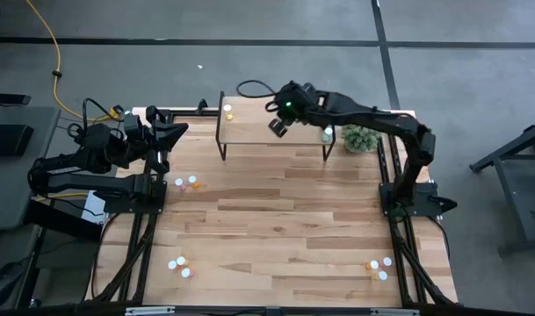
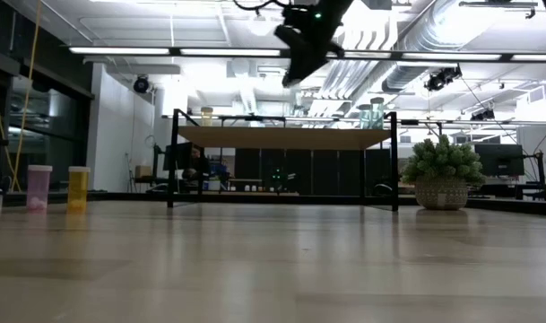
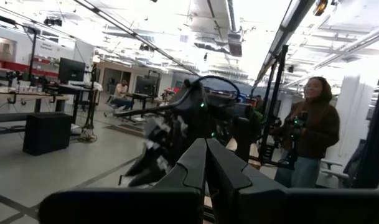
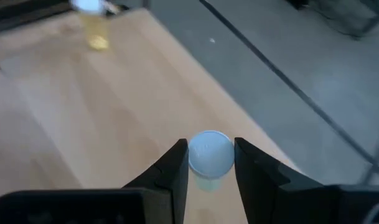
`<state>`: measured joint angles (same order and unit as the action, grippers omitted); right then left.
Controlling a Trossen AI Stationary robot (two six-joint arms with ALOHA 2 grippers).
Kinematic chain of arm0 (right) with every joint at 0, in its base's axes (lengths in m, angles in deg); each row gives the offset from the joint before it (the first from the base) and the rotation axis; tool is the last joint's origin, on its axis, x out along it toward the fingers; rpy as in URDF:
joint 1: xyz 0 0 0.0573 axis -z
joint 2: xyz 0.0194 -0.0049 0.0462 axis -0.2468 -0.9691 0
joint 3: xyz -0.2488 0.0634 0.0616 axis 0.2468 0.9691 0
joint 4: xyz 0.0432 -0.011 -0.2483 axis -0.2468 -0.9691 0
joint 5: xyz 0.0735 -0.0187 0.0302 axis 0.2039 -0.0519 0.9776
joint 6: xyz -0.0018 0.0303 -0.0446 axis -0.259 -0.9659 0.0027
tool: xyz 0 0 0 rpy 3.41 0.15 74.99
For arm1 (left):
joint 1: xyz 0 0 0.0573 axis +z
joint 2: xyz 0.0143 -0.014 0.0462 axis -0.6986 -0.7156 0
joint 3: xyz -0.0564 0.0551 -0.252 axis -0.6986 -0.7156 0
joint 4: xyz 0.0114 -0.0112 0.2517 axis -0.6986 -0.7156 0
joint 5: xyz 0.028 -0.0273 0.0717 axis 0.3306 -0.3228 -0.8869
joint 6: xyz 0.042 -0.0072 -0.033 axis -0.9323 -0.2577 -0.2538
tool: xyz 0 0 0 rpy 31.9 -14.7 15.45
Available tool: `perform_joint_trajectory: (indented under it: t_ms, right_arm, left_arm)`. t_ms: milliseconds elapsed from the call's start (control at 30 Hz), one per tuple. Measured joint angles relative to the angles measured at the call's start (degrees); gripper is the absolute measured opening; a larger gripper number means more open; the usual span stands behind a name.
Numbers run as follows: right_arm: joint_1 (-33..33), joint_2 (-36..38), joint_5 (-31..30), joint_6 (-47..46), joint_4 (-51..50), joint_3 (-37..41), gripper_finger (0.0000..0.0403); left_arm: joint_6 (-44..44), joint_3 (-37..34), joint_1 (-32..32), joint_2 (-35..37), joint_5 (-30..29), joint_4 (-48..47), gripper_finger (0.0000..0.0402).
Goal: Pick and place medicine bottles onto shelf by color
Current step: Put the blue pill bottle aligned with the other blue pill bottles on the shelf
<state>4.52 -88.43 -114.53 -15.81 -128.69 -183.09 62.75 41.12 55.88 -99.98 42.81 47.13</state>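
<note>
Gripping a pale teal bottle (image 4: 209, 155) by its sides just under the white cap, the right gripper (image 4: 210, 163) is hanging above the wooden shelf (image 1: 254, 130), its fingers narrowed onto the bottle. A yellow bottle (image 1: 228, 111) is standing at the shelf's far left corner, another teal bottle (image 1: 327, 133) near its right end. The left gripper (image 3: 206, 163) is waiting at the table's left edge, fingers pressed together, holding nothing.
</note>
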Motion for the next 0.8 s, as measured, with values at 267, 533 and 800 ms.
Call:
perform_joint_trajectory:
  t_ms: [267, 533, 800]
  right_arm:
    - [4.31, 10.44, -1.58, -1.81, -0.37, 11.94, 0.0099]
    - [9.85, 22.17, 0.07, -6.84, 14.61, 28.44, 0.0099]
    - [12.08, 21.57, 2.93, -10.99, 15.17, 33.54, 0.0099]
  left_arm:
    - [0.0, 0.0, 0.0, 0.0, -0.28, 0.0, 0.0]
    - [0.0, 0.0, 0.01, 0.0, -0.5, 1.0, 0.0]
    - [0.14, 0.0, 0.01, 0.0, -0.5, 1.14, 0.0]
